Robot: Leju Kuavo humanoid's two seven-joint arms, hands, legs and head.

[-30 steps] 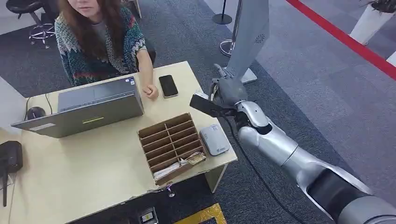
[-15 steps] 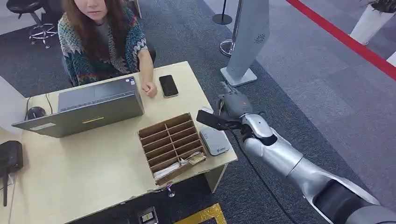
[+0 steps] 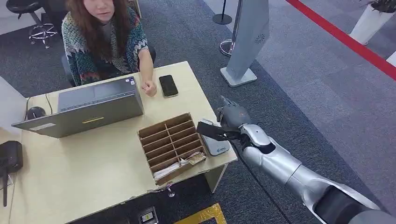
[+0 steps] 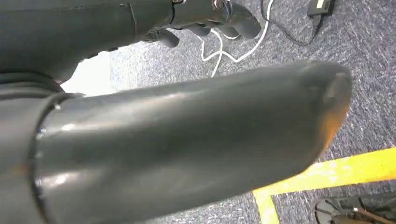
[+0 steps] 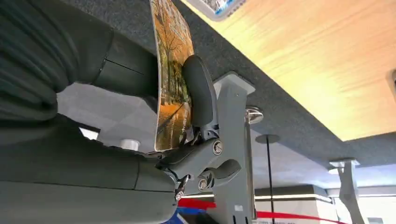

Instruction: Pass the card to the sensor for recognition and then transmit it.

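Right hand [image 3: 232, 116]: at the table's [image 3: 93, 172] near right corner, pinching the card [image 3: 212, 131] between thumb and a finger. The card's far end lies over the sensor [image 3: 215, 143], a flat grey-white pad beside the cardboard sorter box [image 3: 172, 145]. In the right wrist view the card [image 5: 172, 70] bears an autumn-tree picture; its small print is unreadable.
Left hand [image 4: 215, 21]: hanging above carpet, fingers partly seen; cannot tell its state.
Also present: laptop [image 3: 84, 110], black phone [image 3: 168, 86], a seated person [image 3: 105, 39].
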